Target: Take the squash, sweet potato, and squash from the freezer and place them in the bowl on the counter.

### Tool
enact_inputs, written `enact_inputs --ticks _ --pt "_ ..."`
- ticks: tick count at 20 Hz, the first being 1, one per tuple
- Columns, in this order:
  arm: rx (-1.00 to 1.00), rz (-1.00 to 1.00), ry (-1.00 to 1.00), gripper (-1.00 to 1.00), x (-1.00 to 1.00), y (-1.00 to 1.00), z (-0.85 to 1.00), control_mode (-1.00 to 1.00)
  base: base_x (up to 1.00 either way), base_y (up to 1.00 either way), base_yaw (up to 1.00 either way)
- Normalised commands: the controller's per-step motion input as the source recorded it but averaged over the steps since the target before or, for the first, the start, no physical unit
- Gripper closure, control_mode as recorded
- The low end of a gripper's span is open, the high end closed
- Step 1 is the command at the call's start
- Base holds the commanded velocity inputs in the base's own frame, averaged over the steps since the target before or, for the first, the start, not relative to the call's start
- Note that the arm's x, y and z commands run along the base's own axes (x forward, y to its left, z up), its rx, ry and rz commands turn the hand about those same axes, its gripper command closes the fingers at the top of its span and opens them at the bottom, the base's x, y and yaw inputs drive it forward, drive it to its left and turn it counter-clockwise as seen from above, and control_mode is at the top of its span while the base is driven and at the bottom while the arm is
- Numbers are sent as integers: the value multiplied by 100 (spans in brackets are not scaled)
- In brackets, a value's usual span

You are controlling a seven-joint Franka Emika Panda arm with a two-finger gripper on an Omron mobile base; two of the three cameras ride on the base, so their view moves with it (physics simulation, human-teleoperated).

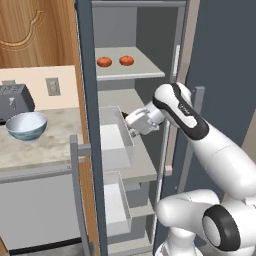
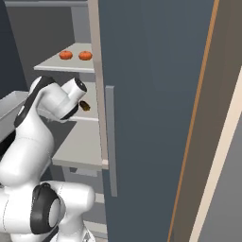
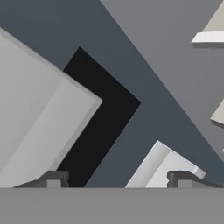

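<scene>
Freezer point(image 1: 90, 125) open, bowl point(image 1: 26, 125) on counter point(image 1: 50, 145) in left view, hand point(image 3: 118, 180) spread wide, empty, fingertips point(image 3: 53, 179) in hand view

Two orange-red fruits point(image 2: 75, 55) on the freezer point(image 2: 151, 94) shelf above the white arm point(image 2: 42, 113).

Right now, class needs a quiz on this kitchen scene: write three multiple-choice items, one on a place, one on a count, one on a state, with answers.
1. Where does the bowl stand?
A. on the counter, beside the toaster
B. on a freezer shelf
C. on the floor

2. How many round orange-red items lie on the upper freezer shelf?
A. one
B. two
C. four

3. How is the freezer door?
A. shut
B. removed
C. swung open

Answers: 1 A, it sits on the marbled worktop in front of the toaster. 2 B, a pair lies side by side. 3 C, shelves and drawers show inside.
</scene>
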Motion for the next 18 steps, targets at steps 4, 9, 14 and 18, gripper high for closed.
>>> enact_inputs --ticks 4,9,14,18 --pt "5 -1 -2 -100 -24 -55 19 -100 0 0 0" --pt "2 -8 -2 -100 -27 -46 2 -100 0 0 0" --pt "-1 0 -1 -100 -5 0 -4 -100 0 0 0" --pt "-17 0 -20 -100 -40 1 -13 -100 0 0 0"
